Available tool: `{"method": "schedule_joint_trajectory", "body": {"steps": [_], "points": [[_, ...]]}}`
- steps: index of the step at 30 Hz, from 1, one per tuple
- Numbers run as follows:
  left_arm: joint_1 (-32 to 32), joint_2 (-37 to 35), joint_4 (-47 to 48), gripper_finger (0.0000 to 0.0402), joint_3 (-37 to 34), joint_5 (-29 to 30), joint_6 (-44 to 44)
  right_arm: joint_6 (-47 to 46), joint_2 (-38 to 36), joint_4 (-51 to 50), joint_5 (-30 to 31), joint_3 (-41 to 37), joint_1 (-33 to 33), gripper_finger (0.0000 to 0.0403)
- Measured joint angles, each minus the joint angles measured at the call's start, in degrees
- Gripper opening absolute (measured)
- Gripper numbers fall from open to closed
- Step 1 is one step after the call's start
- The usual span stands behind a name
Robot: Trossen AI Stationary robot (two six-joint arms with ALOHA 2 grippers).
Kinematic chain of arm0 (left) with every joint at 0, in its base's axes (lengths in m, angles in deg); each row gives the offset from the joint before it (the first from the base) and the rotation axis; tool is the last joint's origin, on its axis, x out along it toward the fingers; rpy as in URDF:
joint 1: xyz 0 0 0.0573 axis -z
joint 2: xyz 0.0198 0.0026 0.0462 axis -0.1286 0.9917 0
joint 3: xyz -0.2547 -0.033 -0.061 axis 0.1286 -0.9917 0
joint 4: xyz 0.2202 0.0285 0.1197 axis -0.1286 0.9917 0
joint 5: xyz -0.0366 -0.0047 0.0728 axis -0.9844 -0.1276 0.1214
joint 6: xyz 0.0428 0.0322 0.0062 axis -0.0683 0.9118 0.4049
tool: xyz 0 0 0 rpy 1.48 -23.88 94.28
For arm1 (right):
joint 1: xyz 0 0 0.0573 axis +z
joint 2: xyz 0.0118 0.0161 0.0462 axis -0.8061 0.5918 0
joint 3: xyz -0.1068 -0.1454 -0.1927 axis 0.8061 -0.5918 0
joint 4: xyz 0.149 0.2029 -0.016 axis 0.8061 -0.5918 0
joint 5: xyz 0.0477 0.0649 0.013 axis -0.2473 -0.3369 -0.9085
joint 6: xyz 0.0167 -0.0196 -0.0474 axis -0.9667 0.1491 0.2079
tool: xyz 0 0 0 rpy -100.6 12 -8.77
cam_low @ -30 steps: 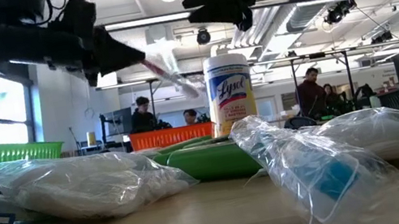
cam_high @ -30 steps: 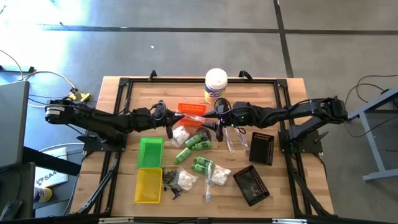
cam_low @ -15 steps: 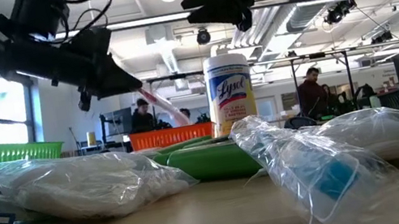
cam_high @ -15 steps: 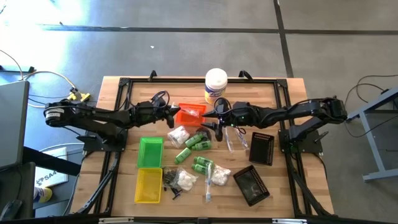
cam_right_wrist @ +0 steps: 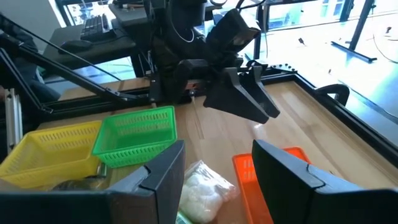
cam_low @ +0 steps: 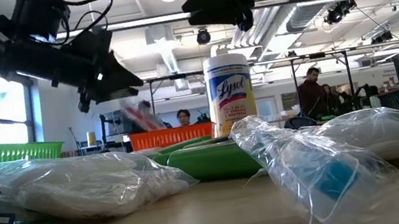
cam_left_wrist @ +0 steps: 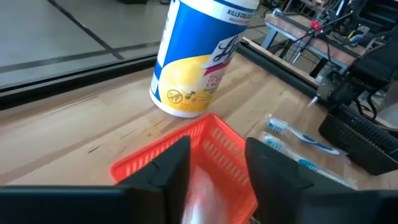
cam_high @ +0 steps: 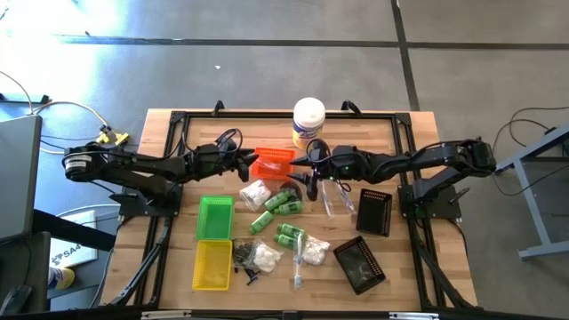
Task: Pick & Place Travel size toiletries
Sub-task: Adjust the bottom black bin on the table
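High view: I see my left gripper [cam_high: 246, 165] poised at the left edge of the orange tray [cam_high: 275, 160], its fingers parted with nothing between them. A blurred pink-white stick [cam_low: 137, 115] shows below it in the low view, just above the tray. My right gripper [cam_high: 310, 180] hangs above the middle of the bench [cam_high: 409, 124], fingers apart and empty. The remaining toiletries lie scattered on the bench: green bottles [cam_high: 279, 204], bagged white fluffy bits [cam_high: 257, 193] and wrapped toothbrushes [cam_left_wrist: 303, 143]. A white canister [cam_high: 308, 120] stands just behind the orange tray. Green tray [cam_high: 214, 218] and yellow tray [cam_high: 212, 264] sit side by side, touching.
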Motion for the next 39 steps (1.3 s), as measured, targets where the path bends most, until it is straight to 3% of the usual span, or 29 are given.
{"method": "schedule_joint_trajectory", "body": {"steps": [8,21,29,39], "points": [[0.0,0.0,-0.9,0.0192,0.0,3.9,2.6,0.2,0.0,0.0,0.0,0.0,0.0,0.0180],[0.0,0.0,-1.8,0.0193,0.0,0.2,3.1,-0.5,0.0,-2.4,0.0,0.0,0.0,0.0180],[0.0,-0.4,-2.3,0.0193,0.0,-5.8,6.3,-5.0,-0.7,-10.9,2.9,0.0,0.0,0.0180],[0.0,-0.6,-0.9,0.0193,0.0,-6.0,9.1,-18.1,-2.6,-28.4,2.8,0.0,0.0,0.0180]]}}
